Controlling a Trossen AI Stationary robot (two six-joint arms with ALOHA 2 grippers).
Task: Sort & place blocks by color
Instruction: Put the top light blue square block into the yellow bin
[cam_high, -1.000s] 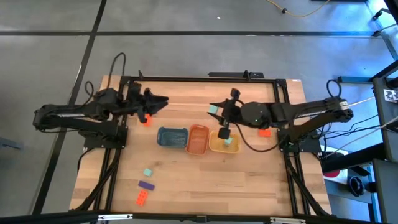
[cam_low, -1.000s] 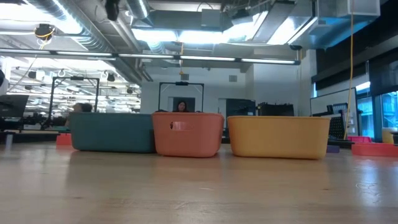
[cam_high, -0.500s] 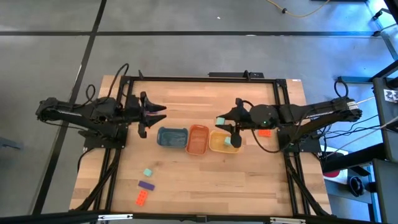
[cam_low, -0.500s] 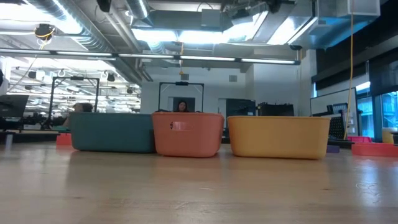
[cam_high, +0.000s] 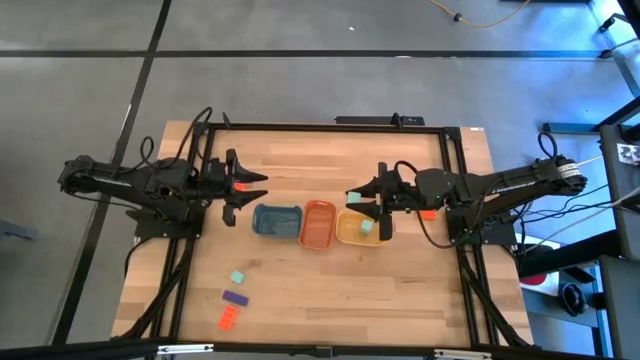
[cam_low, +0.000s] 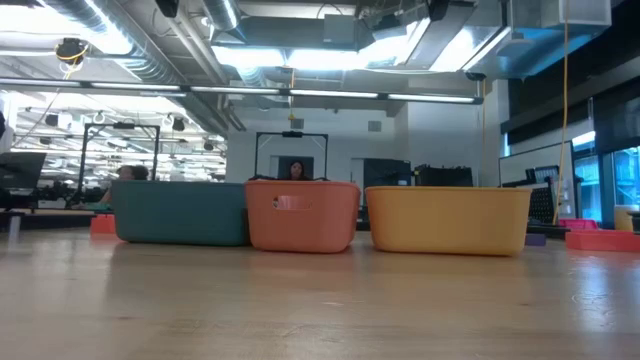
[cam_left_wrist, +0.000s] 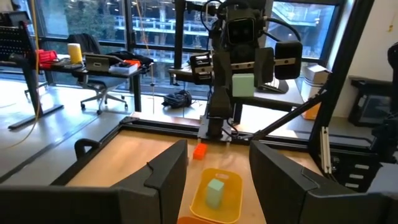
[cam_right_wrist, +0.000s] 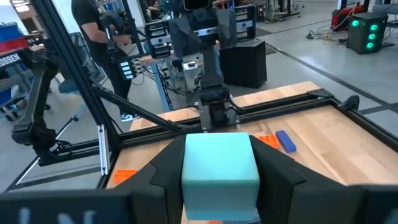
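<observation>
- Right gripper raised over the table, just beside the yellow tray, fingers clamped on a mint green block; same held block visible from the left wrist view, high in front of the other arm.
- Second mint green block lying inside the yellow tray, also seen in the left wrist view.
- Three trays in a touching row mid-table: blue tray, orange tray, yellow tray.
- Left gripper near the blue tray's far corner, fingers parted with nothing between them.
- Orange-red block on the table beside the left gripper.
- Another orange-red block partly hidden by the right arm.
- Near the front left of the table, well apart from the trays: a mint green block, a purple block, an orange-red block, set in a loose line.
- In the low view, the three trays standing side by side on the table; person visible beyond the orange tray.
</observation>
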